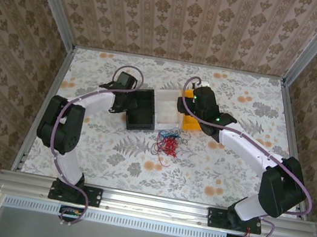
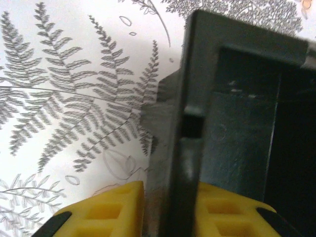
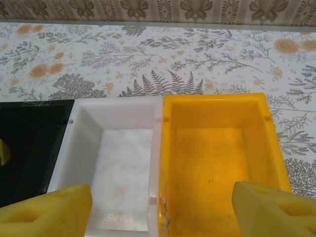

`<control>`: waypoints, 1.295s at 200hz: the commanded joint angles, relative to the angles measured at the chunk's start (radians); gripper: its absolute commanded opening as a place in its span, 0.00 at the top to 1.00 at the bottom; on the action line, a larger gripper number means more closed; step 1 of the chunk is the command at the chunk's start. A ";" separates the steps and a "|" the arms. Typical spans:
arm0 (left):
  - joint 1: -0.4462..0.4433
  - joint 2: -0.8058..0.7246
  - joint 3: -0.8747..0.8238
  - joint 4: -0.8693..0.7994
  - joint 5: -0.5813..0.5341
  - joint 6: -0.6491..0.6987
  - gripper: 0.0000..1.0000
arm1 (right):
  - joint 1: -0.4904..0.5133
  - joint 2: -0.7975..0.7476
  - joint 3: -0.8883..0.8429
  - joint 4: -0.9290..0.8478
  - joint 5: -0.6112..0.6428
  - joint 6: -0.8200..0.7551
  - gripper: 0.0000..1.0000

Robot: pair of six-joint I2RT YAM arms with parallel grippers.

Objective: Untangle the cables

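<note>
cables (image 1: 167, 143) (tangled heap), lying apart from fingers (image 3: 49, 210)

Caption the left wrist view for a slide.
Yellow-fingered left gripper grips the black bin by its wall, over fern-print table cover.

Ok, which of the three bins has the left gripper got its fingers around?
The black bin: its wall sits between the fingers of the left gripper. The white bin and yellow bin stand beside it in a row.
</note>
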 commanded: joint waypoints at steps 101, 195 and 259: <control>-0.013 0.269 0.407 -0.069 0.010 0.210 0.69 | -0.003 0.004 -0.112 -0.043 -0.199 -0.021 0.25; 0.042 0.336 0.551 -0.231 0.085 0.487 0.72 | -0.003 0.004 -0.123 -0.056 -0.211 -0.002 0.26; 0.036 0.399 0.666 -0.357 0.074 0.609 0.82 | -0.003 0.004 -0.097 -0.076 -0.199 -0.015 0.26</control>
